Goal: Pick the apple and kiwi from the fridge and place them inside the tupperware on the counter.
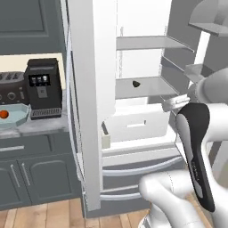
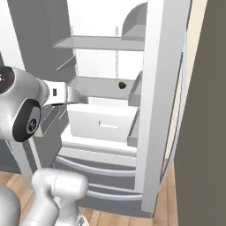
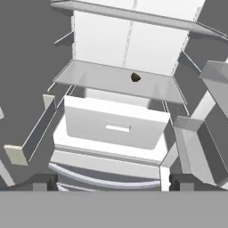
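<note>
On fridge (image 3: 117, 129) shelf — kiwi (image 3: 136, 78); gripper (image 3: 114, 181) open.

No writing can be read anywhere; the small screen on the black coffee machine (image 1: 42, 88), left of the fridge (image 1: 133, 89), shows only blurred marks.

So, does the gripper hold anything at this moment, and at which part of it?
Nothing is held. The gripper is open and empty in front of the fridge; the kiwi lies apart on a shelf inside.
</note>
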Controlling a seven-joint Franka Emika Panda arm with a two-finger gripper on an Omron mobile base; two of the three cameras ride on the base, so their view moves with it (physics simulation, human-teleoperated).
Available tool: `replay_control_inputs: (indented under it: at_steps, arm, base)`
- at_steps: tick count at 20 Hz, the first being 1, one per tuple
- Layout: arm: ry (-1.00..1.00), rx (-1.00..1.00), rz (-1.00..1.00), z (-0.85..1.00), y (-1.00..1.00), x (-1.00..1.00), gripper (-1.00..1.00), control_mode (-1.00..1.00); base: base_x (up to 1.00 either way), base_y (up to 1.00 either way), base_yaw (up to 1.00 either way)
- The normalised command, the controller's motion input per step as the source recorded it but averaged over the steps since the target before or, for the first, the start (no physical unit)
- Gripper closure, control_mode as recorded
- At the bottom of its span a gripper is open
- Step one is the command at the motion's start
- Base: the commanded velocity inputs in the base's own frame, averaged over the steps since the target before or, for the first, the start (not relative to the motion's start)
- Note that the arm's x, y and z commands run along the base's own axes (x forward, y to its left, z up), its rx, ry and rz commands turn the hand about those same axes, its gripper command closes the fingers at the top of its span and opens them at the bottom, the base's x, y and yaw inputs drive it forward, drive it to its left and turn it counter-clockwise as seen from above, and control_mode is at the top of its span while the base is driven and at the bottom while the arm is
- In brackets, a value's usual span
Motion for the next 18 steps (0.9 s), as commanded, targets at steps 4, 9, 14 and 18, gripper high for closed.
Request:
replay_control_inputs:
  at_steps: [4, 9, 14, 18]
  arm:
    - [0.0, 0.0, 0.0, 0.0, 0.0, 0.0, -1.0, 1.0]
    - [0.0, 0.0, 0.0, 0.0, 0.0, 0.0, -1.0, 1.0]
    - [0.01, 0.0, 0.0, -0.53, -0.17, 0.52, -1.0, -1.0]
    - [0.0, 0.0, 0.0, -0.49, -0.21, 0.64, -1.0, -1.0]
  base:
    - [0.7, 0.0, 0.01]
    - [0.53, -0.03, 0.0]
    - [0.0, 0.0, 0.0]
    - [0.0, 0.0, 0.0]
